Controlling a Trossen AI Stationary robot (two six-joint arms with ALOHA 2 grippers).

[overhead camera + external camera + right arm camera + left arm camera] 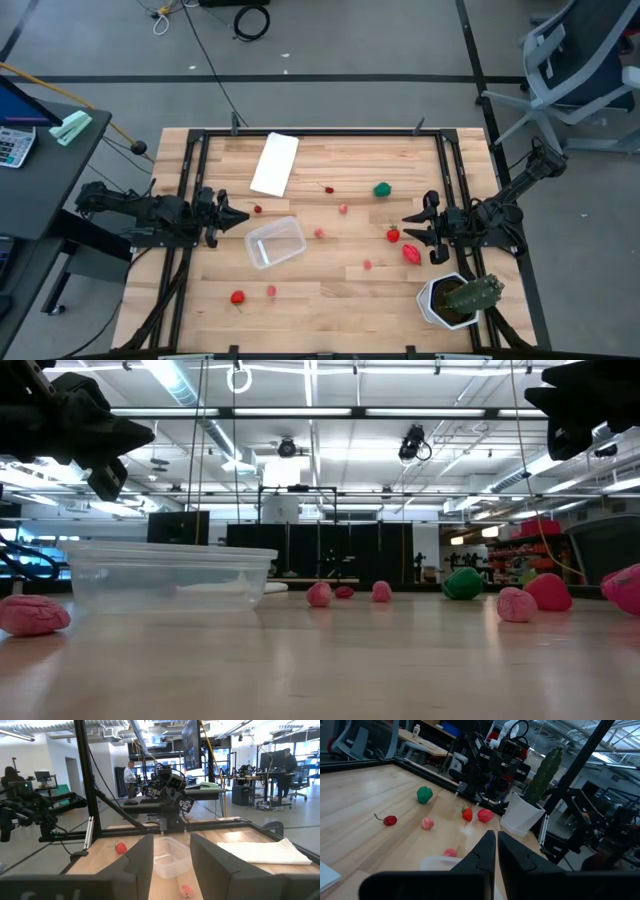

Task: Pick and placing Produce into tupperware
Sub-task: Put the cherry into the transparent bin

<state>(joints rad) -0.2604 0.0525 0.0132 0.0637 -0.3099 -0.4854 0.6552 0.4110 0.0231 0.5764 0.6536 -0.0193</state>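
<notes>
The clear tupperware (275,242) stands open-topped on the wooden table, left of its middle, also seen in the low view (165,575). Produce lies scattered on the tabletop: a green piece (382,189), two cherries (327,187), a strawberry (393,235), a red piece (411,253), another red one (238,297) and several small pink ones (319,232). My left gripper (243,217) hovers shut at the table's left side, just beyond the tupperware's far-left corner. My right gripper (408,227) hovers open at the right side, near the strawberry, nothing between its fingers (145,850).
A flat white panel (275,164) lies at the far left of the table. A green cactus in a white pot (460,298) stands at the near right corner, close under my right arm. Black frame rails (320,133) run along the table's edges.
</notes>
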